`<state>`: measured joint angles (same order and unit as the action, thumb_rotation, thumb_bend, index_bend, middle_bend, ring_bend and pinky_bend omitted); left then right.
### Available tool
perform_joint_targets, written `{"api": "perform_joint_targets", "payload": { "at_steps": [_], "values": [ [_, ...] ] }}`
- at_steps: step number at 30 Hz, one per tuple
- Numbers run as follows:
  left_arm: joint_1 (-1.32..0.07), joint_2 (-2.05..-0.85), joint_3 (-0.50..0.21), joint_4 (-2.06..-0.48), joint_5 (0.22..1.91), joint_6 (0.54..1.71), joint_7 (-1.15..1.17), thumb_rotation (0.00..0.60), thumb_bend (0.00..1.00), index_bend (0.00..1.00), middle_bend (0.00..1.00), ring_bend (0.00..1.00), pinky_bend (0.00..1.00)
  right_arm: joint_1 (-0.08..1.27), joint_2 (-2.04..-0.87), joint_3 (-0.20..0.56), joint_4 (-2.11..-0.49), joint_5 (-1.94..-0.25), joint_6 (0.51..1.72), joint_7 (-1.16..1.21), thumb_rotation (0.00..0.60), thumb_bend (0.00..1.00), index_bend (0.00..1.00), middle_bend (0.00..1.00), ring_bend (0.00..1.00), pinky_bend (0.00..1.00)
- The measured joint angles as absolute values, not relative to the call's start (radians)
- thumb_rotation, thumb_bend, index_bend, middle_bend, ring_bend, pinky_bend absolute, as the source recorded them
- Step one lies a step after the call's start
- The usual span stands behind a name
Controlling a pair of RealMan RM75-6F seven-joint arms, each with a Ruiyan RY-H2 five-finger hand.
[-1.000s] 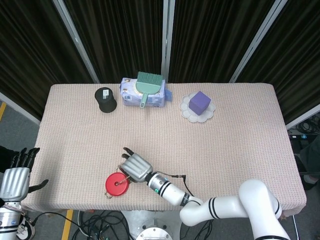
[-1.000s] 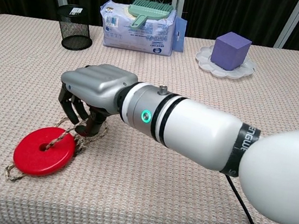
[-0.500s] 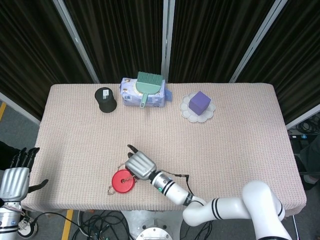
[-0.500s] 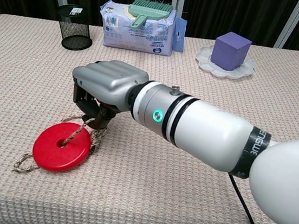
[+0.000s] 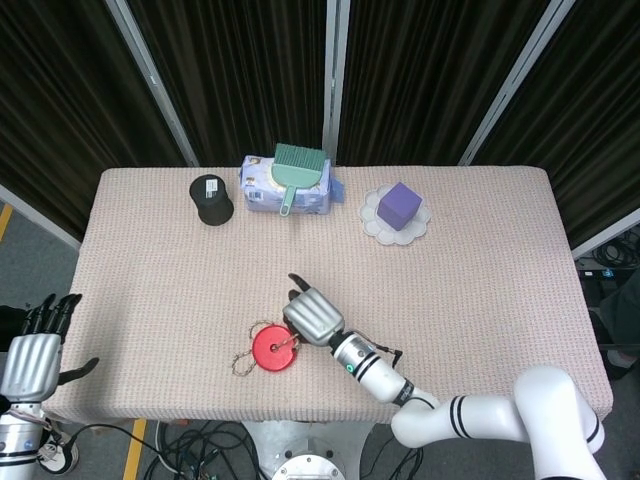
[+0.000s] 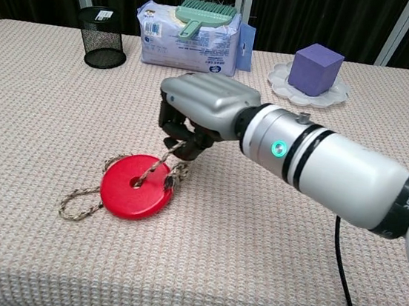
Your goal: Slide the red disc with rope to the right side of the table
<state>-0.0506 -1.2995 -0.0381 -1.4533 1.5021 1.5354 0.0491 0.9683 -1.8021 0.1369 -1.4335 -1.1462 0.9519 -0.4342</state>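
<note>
the right hand (image 6: 201,115) has its fingers (image 6: 180,137) clamped on the rope (image 6: 160,164) of the red disc (image 6: 135,187), which lies near the bench (image 6: 38,110) front, left of centre; the slide is midway, and next calls for a steady rightward pull

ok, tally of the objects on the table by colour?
Red: 1, disc with rope
Black: 1, mesh cup
Green: 1, brush
Blue-white: 1, wipes pack
Purple: 1, block
White: 1, plate
Total: 6
</note>
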Motion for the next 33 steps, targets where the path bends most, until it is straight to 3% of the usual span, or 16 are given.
{"api": "perform_joint_targets", "payload": {
  "at_steps": [12, 33],
  "values": [
    [-0.055, -1.301, -0.038, -1.462, 1.505, 1.532, 0.058, 0.6, 0.0, 0.09, 0.1, 0.04, 0.14, 0.817, -1.662, 0.091, -1.405, -1.2, 1.035, -0.269, 0.6, 0.44, 0.97, 0.88, 0.37, 0.09],
    [-0.065, -1.302, -0.037, -1.484, 1.506, 1.517, 0.092, 0.6, 0.0, 0.09, 0.1, 0.05, 0.14, 0.514, -1.454, 0.068, -1.175, -1.208, 1.13, 0.121, 0.6, 0.44, 0.98, 0.89, 0.37, 0.09]
  ]
}}
